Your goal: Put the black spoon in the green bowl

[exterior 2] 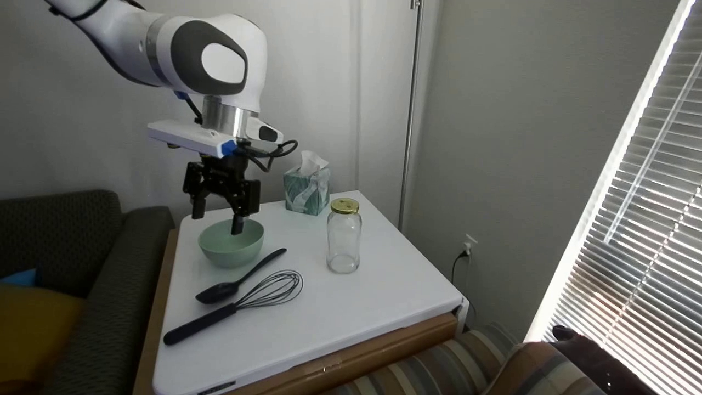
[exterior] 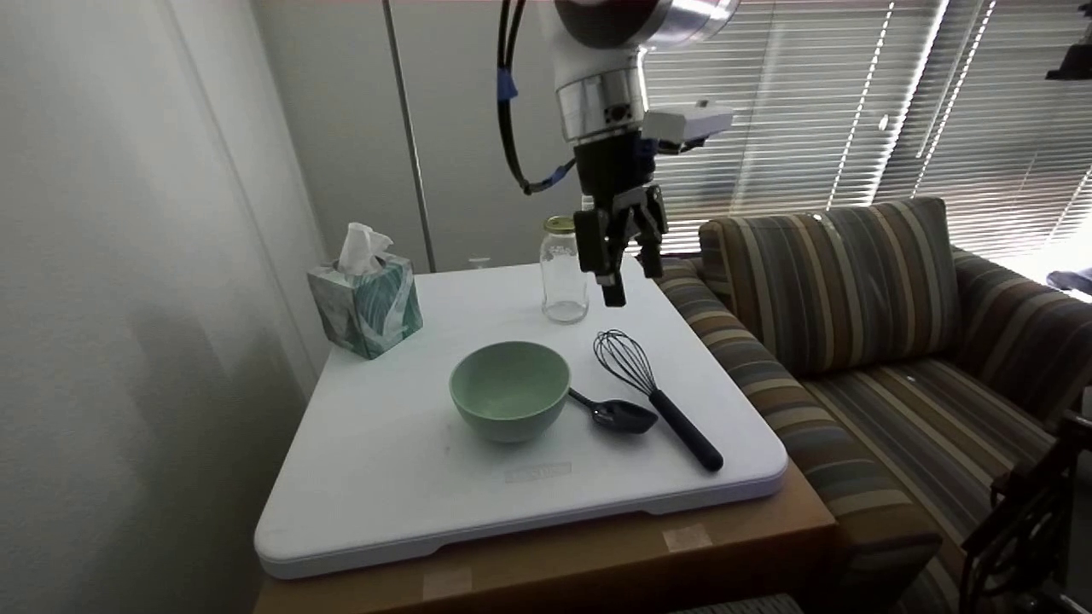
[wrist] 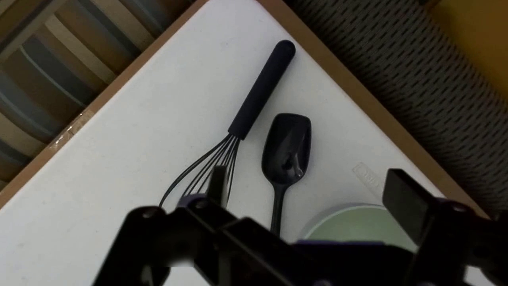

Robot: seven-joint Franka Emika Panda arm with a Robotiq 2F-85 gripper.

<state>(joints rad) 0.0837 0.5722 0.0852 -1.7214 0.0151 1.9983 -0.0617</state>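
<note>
The black spoon (exterior: 623,416) lies on the white table beside the green bowl, between the bowl and a whisk. Its handle end is hidden behind the bowl there; the whole spoon shows in an exterior view (exterior 2: 219,292). In the wrist view the spoon's scoop (wrist: 286,147) is clear, and the gripper hides its handle end. The green bowl (exterior: 510,426) stands upright and looks empty; it also shows in an exterior view (exterior 2: 230,258) and partly in the wrist view (wrist: 357,222). My gripper (exterior: 633,283) is open and empty, above the table, with fingers (wrist: 311,184) wide apart.
A black whisk (exterior: 687,431) lies close beside the spoon. A clear glass jar with a gold lid (exterior 2: 344,241) and a tissue box (exterior: 371,311) stand on the white table (exterior: 367,486). A striped armchair (exterior: 836,290) and a wall (exterior: 128,298) flank the table.
</note>
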